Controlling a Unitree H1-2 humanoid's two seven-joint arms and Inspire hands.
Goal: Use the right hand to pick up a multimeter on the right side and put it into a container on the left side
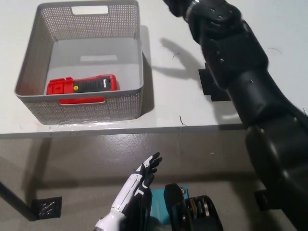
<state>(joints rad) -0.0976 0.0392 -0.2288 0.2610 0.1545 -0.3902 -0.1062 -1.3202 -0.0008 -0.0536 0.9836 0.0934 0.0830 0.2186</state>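
Observation:
The red and black multimeter [83,86] lies flat inside the grey mesh container [33,48], close to its near wall. My black right arm [240,77] reaches up across the right half of the table, and its hand is cut off by the top edge of the picture. My white left hand [132,190] rests low, below the table's front edge, fingers spread and holding nothing.
A black flat mat [211,84] lies on the white table [163,103] to the right of the container, partly under my arm. The table's front edge runs across the middle of the picture.

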